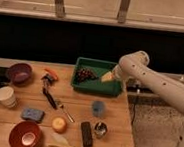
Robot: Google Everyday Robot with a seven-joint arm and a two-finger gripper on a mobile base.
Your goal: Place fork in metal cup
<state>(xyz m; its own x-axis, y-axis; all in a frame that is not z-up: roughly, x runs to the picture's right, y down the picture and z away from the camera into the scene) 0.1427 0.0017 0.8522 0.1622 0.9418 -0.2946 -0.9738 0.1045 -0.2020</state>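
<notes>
1. Wood is what we see first: a pale wooden table [116, 117] crowded with small things, and a white robot arm [155, 81] reaching in from the right.
2. The gripper [106, 78] hangs over the right part of a green rectangular plastic tray [97, 89] at the back of the table. It sits just beside a bunch of dark grapes [85, 74] lying in that tray.
3. We read its fingers as spread apart, with nothing held between them.
4. The slim silvery metal fork [64, 111] lies flat on the table near the middle, slanting from upper left to lower right. It is well apart from the gripper.
5. To the fork's left lies a longer black-handled utensil [48, 92]; to its right stands a matte blue cup [98, 108].
6. The small shiny steel cup [101, 129] stands upright near the front edge, just in front of the blue cup and just right of a black remote [86, 134]. The fork is not in it.
7. Along the left side we count 3 vessels: a purple bowl [19, 72], a white paper cup [5, 96] and a red bowl [26, 135].
8. A blue sponge [32, 114] and a round yellow-orange object [59, 125] sit between the red bowl and the fork.
</notes>
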